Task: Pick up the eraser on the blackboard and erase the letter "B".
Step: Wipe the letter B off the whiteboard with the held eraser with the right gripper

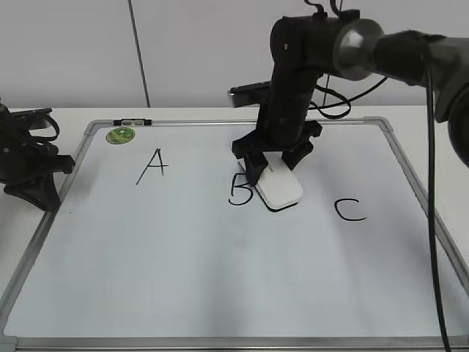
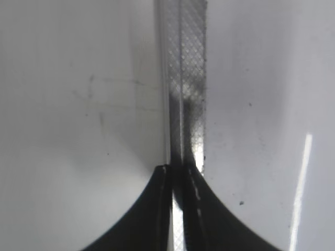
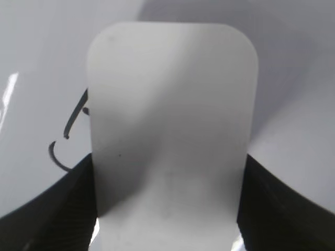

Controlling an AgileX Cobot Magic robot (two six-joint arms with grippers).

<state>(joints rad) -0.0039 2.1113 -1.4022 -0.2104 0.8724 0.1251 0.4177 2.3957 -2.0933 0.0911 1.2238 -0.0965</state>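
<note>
The white eraser (image 1: 280, 188) lies flat on the blackboard (image 1: 183, 249), just right of the black letter "B" (image 1: 239, 192), touching or overlapping its right side. My right gripper (image 1: 275, 167) is shut on the eraser from above. In the right wrist view the eraser (image 3: 172, 125) fills the middle between both fingers (image 3: 167, 209), and strokes of the "B" (image 3: 70, 133) show at its left edge. My left gripper (image 1: 33, 192) rests at the board's left edge; in the left wrist view its fingers (image 2: 179, 175) are closed together over the frame (image 2: 186, 78).
A black "A" (image 1: 152, 166) is left of the "B" and a black "C" (image 1: 350, 210) is right of it. A round green magnet (image 1: 120, 135) and a marker (image 1: 132, 122) sit at the board's top left. Cables hang at the right.
</note>
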